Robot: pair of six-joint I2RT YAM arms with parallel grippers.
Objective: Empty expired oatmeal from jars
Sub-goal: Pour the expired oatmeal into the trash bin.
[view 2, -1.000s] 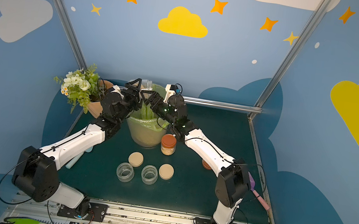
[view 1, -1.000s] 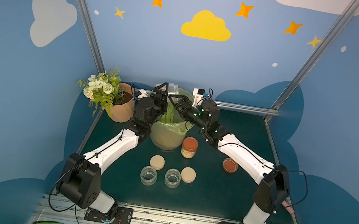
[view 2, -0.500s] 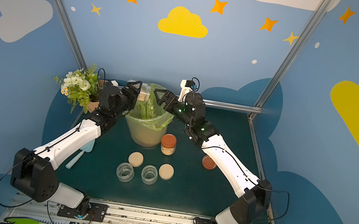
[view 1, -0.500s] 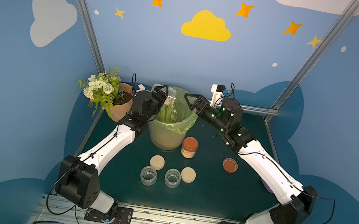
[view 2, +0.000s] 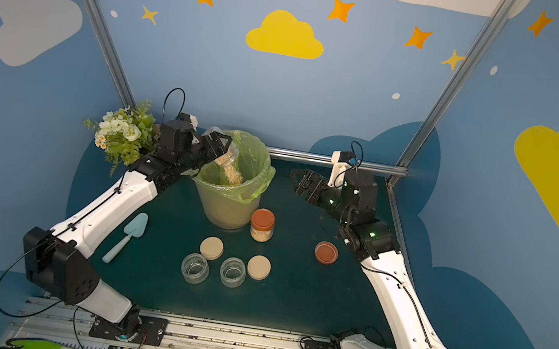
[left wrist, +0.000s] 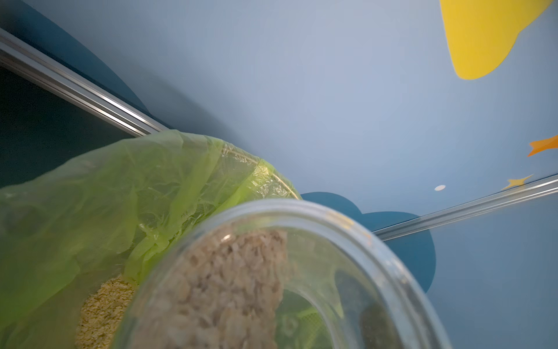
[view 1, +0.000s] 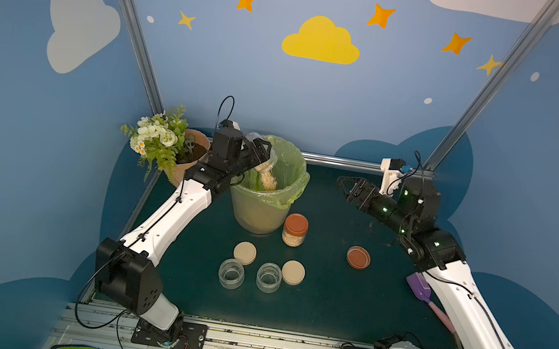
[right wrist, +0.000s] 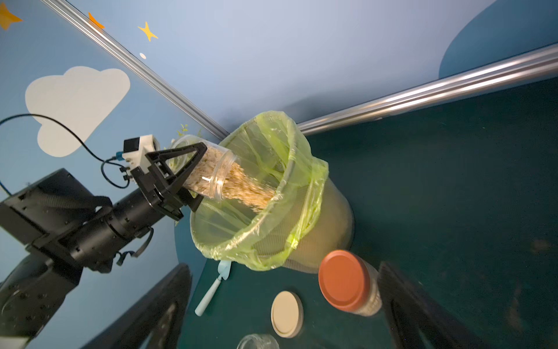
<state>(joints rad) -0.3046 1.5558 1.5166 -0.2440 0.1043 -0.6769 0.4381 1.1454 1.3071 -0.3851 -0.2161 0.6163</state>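
My left gripper (view 1: 259,154) (right wrist: 185,176) is shut on an open clear glass jar (view 1: 267,163) (view 2: 226,155) (right wrist: 213,173), tipped mouth-down over the green-bagged bin (view 1: 253,213) (right wrist: 326,223). Pale oatmeal (view 1: 270,181) (right wrist: 246,192) (left wrist: 229,287) streams from it into the bag. My right gripper (view 1: 343,187) (view 2: 296,181) (right wrist: 285,269) hangs open and holds nothing, to the right of the bin. A full jar with a rust-orange lid (view 1: 295,230) (right wrist: 347,281) stands beside the bin. Two empty jars (view 1: 231,273) (view 1: 269,277) stand near the front.
Two beige lids (view 1: 245,253) (view 1: 293,272) lie by the empty jars, a rust-orange lid (view 1: 358,257) lies further right. A flower pot (view 1: 191,154) stands left of the bin. A teal trowel (view 2: 128,235) lies left, a purple scoop (view 1: 420,288) under the right arm.
My right gripper has drawn away from the bin's top to the right. The left gripper has tipped the jar further, and oatmeal now pours out.
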